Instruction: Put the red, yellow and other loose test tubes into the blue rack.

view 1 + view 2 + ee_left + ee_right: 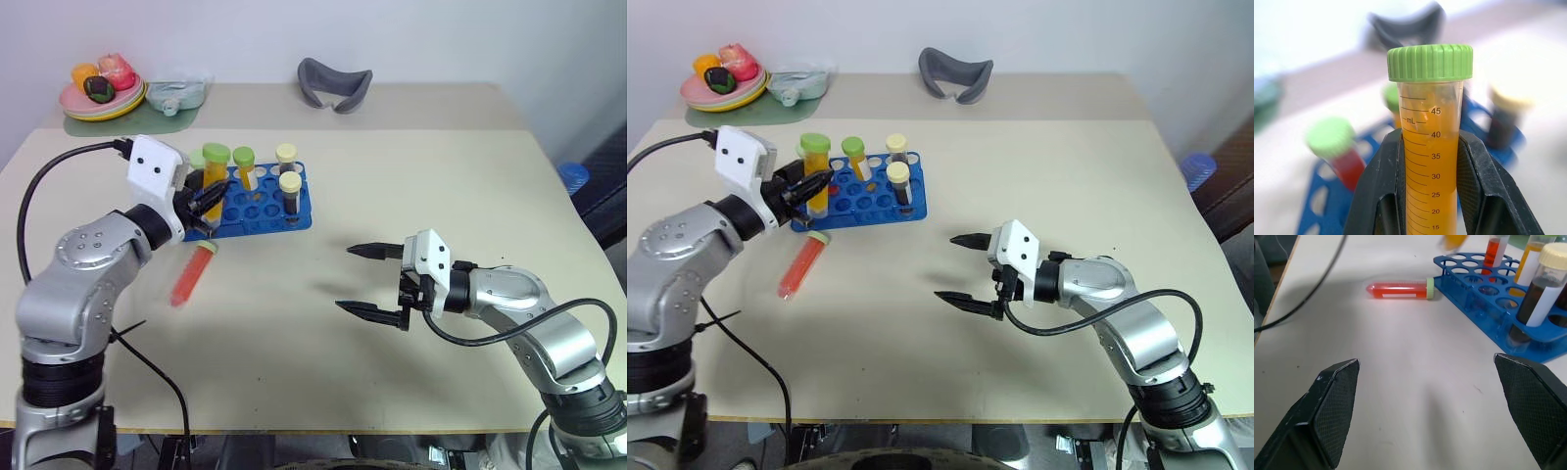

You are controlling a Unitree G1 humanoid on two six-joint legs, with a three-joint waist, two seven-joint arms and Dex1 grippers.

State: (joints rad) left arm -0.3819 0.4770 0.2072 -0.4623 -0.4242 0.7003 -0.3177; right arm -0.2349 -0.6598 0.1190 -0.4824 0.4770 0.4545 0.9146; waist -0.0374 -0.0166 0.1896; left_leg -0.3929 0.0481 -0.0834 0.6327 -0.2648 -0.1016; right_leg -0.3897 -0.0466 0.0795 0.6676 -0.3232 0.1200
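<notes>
My left gripper [216, 196] is shut on a yellow-orange test tube [1430, 161] with a green cap [217, 154], holding it upright above the left end of the blue rack [265, 211]. A red test tube [191, 277] with a light-green cap lies loose on the table in front of the rack's left end. In the rack stand a yellow tube [244, 168], a red one [1347, 164] and two dark tubes with pale-yellow caps [290, 188]. My right gripper [367, 279] hovers open and empty over the table, to the right of the rack.
At the back left, a plate of toy fruit [101, 93] sits on a pale green mat beside a teal object [178, 94]. A grey curved piece [334, 83] lies at the back centre. A black cable [157, 377] trails from my left arm.
</notes>
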